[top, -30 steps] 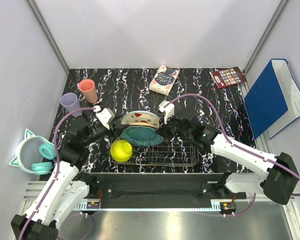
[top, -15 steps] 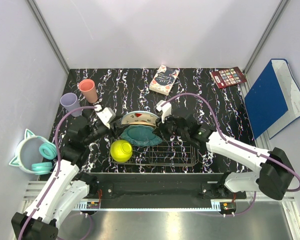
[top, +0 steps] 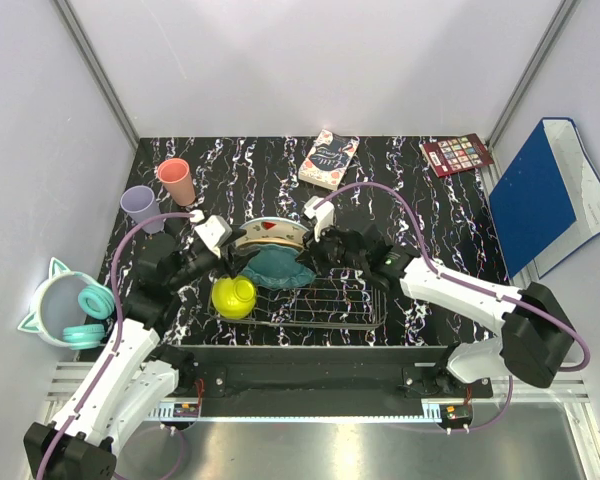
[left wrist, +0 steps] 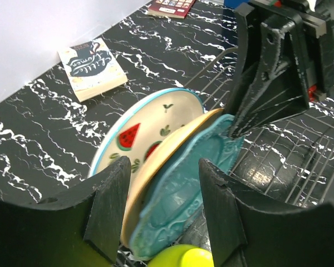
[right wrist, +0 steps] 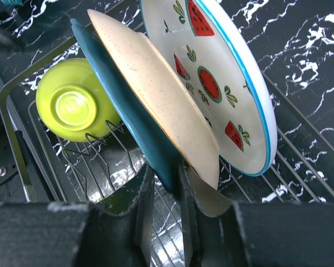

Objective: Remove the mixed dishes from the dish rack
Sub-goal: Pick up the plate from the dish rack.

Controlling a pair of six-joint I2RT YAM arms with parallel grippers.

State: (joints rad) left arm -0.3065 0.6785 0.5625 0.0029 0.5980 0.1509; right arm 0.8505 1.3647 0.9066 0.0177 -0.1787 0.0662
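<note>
Teal plate [left wrist: 183,186] stands on edge in the dish rack [top: 345,305], in front of a peach plate [right wrist: 156,94] and a watermelon plate [right wrist: 211,72]. The right gripper [right wrist: 164,178] pinches its rim. The left gripper [left wrist: 162,167] hangs spread just beside the stack, near the yellow-green bowl [top: 233,297].

dish rack [top: 345,312]: dark wire basket on desk [top: 400,190] | teal plate [top: 270,268], peach plate [right wrist: 156,83], white watermelon plate [top: 272,233]: on edge, leaning together in rack | yellow-green bowl [top: 234,297]: tipped over, rack's left end | pink cup [top: 175,181], lilac cup [top: 140,207]: upright on desk, far left
</note>
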